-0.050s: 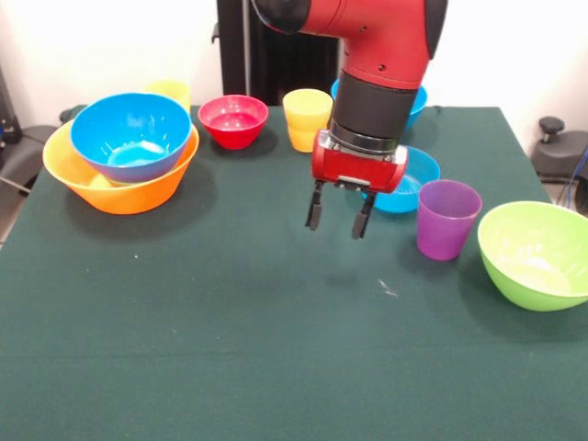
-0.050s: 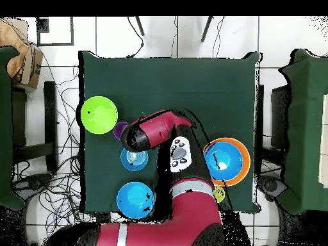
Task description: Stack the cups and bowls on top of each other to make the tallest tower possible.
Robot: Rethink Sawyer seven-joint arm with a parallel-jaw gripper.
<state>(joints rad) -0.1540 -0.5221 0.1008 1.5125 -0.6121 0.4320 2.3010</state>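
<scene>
Hovering gripper (image 1: 339, 217): we see its two fingers spread apart, grasping nothing, above bare green table (image 1: 230, 340).
Tower (image 1: 124, 156): far left, a blue bowl (image 1: 130, 134) nested in the orange-yellow bowl (image 1: 119, 188).
Cups: purple cup (image 1: 446, 218) right of the gripper; yellow cup (image 1: 307, 118) far behind it.
Other bowls: we find the red bowl (image 1: 233, 120) far centre, the lime green bowl (image 1: 537, 254) at right.

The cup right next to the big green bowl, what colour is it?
Translucent purple cup, clearest in the front view.
</scene>
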